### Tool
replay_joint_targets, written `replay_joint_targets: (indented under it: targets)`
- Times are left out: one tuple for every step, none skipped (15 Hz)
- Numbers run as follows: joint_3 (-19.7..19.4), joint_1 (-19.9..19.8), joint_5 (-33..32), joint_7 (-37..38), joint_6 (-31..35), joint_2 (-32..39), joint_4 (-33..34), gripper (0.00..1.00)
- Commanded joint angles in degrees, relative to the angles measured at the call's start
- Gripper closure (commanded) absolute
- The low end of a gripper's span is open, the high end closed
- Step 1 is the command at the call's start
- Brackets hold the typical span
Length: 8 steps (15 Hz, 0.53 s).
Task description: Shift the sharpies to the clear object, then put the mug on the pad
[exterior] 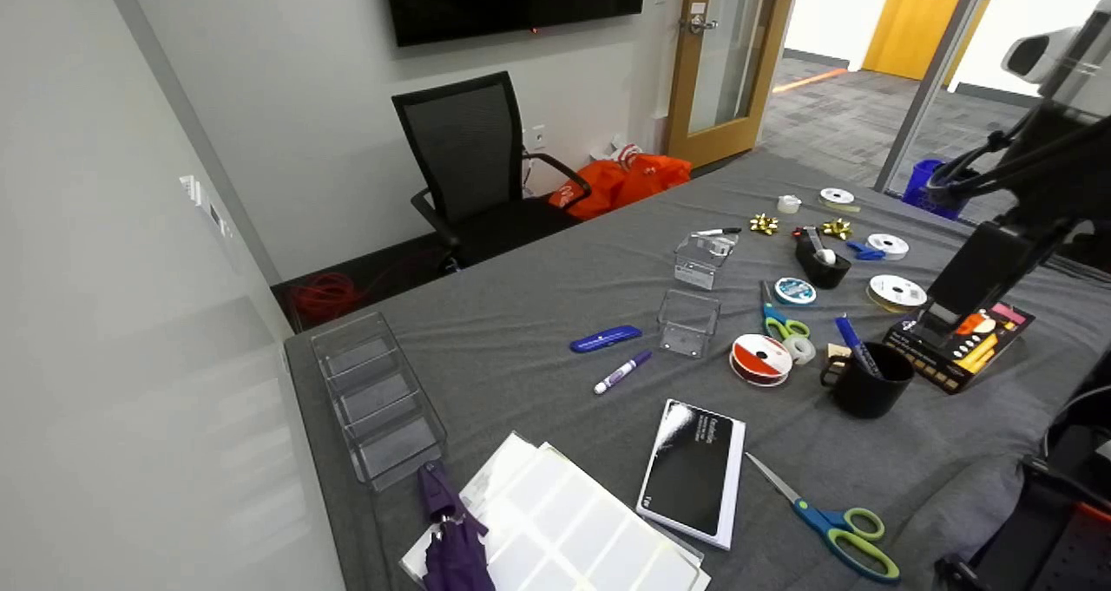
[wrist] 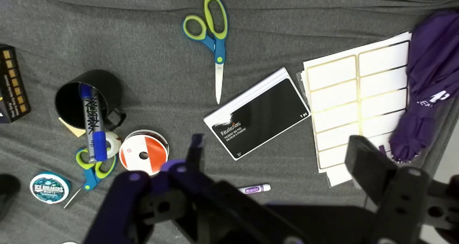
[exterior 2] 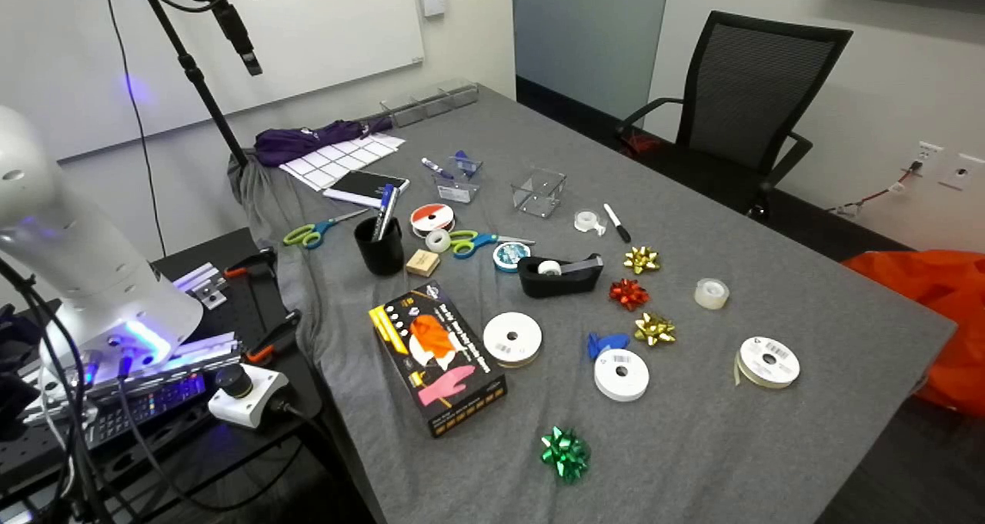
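The black mug [exterior: 868, 393] stands upright on the cloth, in both exterior views [exterior 2: 382, 253] and the wrist view [wrist: 109, 90]. Blue-and-grey sharpies [exterior 2: 385, 210] lean inside it, sticking out over the rim; they also show in the wrist view [wrist: 94, 125]. Two small clear holders [exterior: 682, 343] [exterior: 696, 275] stand farther across the table; they also show in an exterior view [exterior 2: 457, 193] [exterior 2: 537, 202]. The black pad [wrist: 261, 118] with a white edge lies flat near the paper sheets. My gripper [wrist: 278, 140] is open and empty, high above the table; its fingers frame part of the pad.
Scissors [wrist: 219, 54] lie between mug and pad. A ribbon roll [wrist: 143, 153], small scissors [wrist: 91, 177] and a glove box [exterior 2: 439, 355] surround the mug. A purple marker [exterior: 622, 372] and blue case [exterior: 606, 339] lie near the holders. White sheets [exterior: 564, 530] lie beside the pad.
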Motion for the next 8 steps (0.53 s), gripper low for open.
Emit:
replay_joint_targets:
  targets:
    - [-0.07,0.03,-0.06,0.02,-0.14,0.02,0.10,0.00]
    - [-0.07,0.03,-0.06,0.02,-0.14,0.02,0.10,0.00]
    - [-0.07,0.03,-0.06,0.02,-0.14,0.02,0.10,0.00]
    - [0.22,-0.21,-0.68,0.14,0.46,-0.21,-0.05,0.00]
    - [0.13,-0.40,-0.85,-0.03,1.98,-0.54,-0.85,0.00]
    - [-0.12,-0.92,-1.50,-0.46,4.09,-0.85,-2.00,0.00]
    - [-0.52,-1.32,-2.12,-0.83,5.09,-0.91,-2.40,0.00]
    - [-1.13,-1.96,-2.79,-1.20,8.05,-1.16,-3.93,0.00]
